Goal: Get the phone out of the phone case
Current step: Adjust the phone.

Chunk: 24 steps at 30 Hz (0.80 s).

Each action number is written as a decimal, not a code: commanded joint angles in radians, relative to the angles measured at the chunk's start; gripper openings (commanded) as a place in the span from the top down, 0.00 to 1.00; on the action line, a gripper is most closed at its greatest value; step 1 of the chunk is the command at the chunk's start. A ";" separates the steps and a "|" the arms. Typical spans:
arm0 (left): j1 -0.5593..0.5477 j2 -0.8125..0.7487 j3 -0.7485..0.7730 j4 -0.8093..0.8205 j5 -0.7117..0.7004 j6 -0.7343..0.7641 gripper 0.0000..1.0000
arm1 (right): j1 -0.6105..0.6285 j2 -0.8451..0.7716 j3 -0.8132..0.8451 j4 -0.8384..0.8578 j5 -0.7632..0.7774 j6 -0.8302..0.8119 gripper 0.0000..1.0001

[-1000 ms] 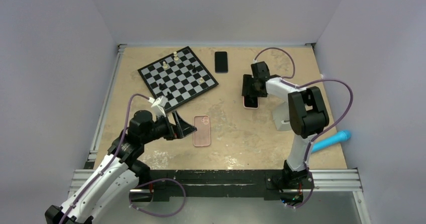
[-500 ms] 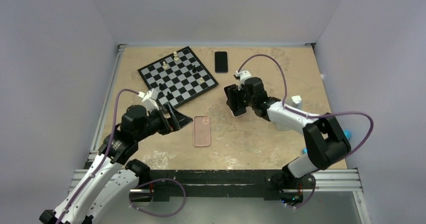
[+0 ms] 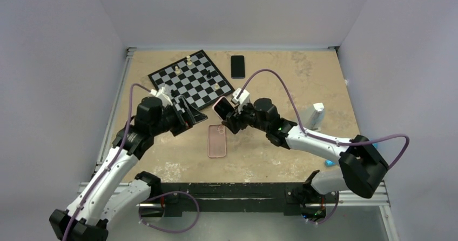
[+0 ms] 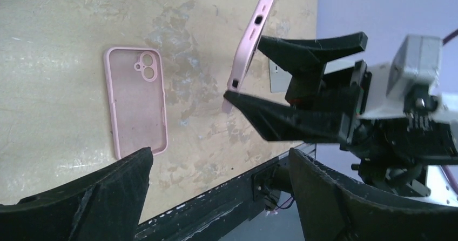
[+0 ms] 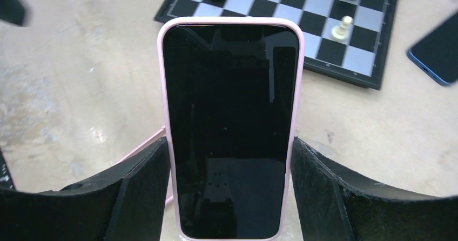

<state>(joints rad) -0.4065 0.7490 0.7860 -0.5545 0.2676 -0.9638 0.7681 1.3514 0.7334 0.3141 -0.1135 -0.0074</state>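
Observation:
My right gripper (image 3: 229, 116) is shut on a black-screened phone in a pink case (image 3: 222, 107). It holds the phone by its long edges, upright, above the table's middle. In the right wrist view the phone (image 5: 231, 116) fills the gap between my fingers (image 5: 135, 192). In the left wrist view the cased phone (image 4: 249, 46) shows edge-on in the right gripper (image 4: 243, 68). My left gripper (image 3: 197, 121) is open and empty, just left of the phone, its jaws wide in the left wrist view (image 4: 219, 160).
An empty pink case (image 3: 217, 141) lies flat on the table below the held phone, also in the left wrist view (image 4: 136, 108). A chessboard (image 3: 192, 81) with pieces and a dark bare phone (image 3: 237, 66) lie at the back. A white block (image 3: 317, 114) stands at the right.
My right gripper lifted the cased phone off the table at right of centre and carried it left to the middle. My left gripper moved a little toward the back, toward the phone.

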 commanded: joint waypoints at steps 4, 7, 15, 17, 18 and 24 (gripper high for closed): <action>0.011 0.210 0.116 0.115 0.123 0.082 0.07 | 0.077 -0.033 0.014 0.127 -0.083 -0.101 1.00; 0.011 0.237 0.132 0.125 0.108 0.124 0.12 | 0.099 -0.032 0.019 0.123 -0.101 -0.119 1.00; 0.008 0.328 0.194 0.056 0.174 0.272 0.36 | 0.151 -0.041 0.031 0.108 -0.116 -0.147 1.00; 0.006 0.327 0.183 0.050 0.162 0.287 0.37 | 0.159 -0.048 0.031 0.108 -0.121 -0.148 1.00; 0.006 0.324 0.172 0.058 0.167 0.289 0.37 | 0.162 -0.051 0.031 0.108 -0.123 -0.148 1.00; -0.014 0.370 0.160 0.046 0.223 0.315 0.36 | 0.178 -0.058 0.035 0.101 -0.118 -0.153 1.00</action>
<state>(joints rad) -0.4038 1.0927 0.9386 -0.5014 0.4362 -0.7029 0.9344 1.3499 0.7326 0.3256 -0.2134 -0.1371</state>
